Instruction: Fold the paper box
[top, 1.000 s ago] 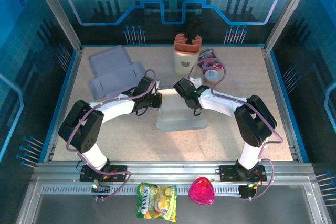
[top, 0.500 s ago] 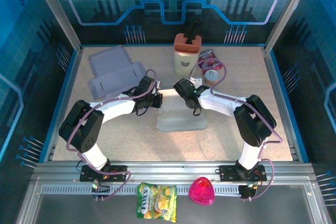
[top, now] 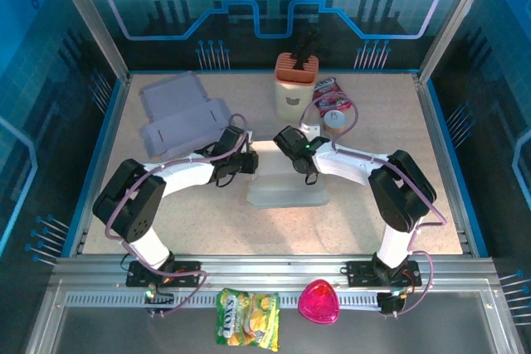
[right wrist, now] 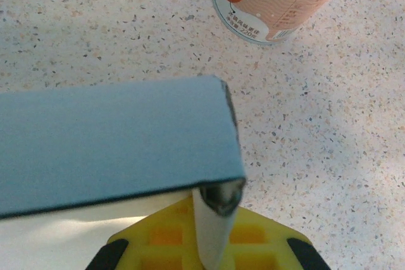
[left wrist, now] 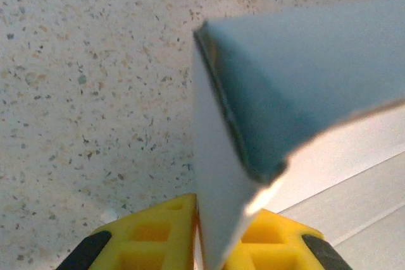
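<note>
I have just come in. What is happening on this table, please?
Two robot arms are folding a pale grey paper box in the middle of the speckled table. The left gripper pinches a folded panel at the box's left side, and the right gripper pinches one at its right side. The box looks only partly formed. A flat grey cardboard blank lies at the far left.

Seen from above, the far side of the paper box (top: 286, 181) is hemmed in. A tall orange-topped container (top: 296, 84) is stood at 12 o'clock, and a can (top: 336, 119) and a red packet (top: 326, 91) are set at 1 o'clock. A flattened grey carton (top: 178, 113) is spread at 10 o'clock. Bare worktop (top: 282, 225) is left at 6 o'clock, and more at 2 o'clock.
</note>
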### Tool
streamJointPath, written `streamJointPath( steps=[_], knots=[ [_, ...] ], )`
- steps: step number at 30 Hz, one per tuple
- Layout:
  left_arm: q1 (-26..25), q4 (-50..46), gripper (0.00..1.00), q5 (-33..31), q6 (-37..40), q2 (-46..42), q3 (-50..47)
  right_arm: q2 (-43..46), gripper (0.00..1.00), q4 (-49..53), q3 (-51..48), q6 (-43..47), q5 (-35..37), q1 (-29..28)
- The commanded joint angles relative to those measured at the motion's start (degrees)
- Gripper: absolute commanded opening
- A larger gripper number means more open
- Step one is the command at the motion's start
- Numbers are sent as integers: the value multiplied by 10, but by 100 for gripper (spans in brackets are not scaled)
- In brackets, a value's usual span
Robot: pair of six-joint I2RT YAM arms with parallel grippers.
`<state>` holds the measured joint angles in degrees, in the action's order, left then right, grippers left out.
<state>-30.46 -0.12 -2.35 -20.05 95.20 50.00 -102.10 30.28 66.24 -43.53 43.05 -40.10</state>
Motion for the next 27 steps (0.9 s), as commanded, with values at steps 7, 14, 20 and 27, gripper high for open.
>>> streamJointPath(
  steps=[7, 14, 20, 27],
  knots=[
    [-16, -4, 0, -63, -23, -6, -29, 12, 0, 25, -5, -17, 24, -5],
    [-55, -48, 0, -184, -61, 8, -5, 23, 0, 26, -18, -34, 28, -17],
    [-93, -197, 0, -353, -201, 66, 57, 23, 0, 18, -30, -40, 17, -17],
    [-115, -265, 0, -398, -295, 114, 103, 29, 0, -10, -46, -36, -2, -17]
  ],
)
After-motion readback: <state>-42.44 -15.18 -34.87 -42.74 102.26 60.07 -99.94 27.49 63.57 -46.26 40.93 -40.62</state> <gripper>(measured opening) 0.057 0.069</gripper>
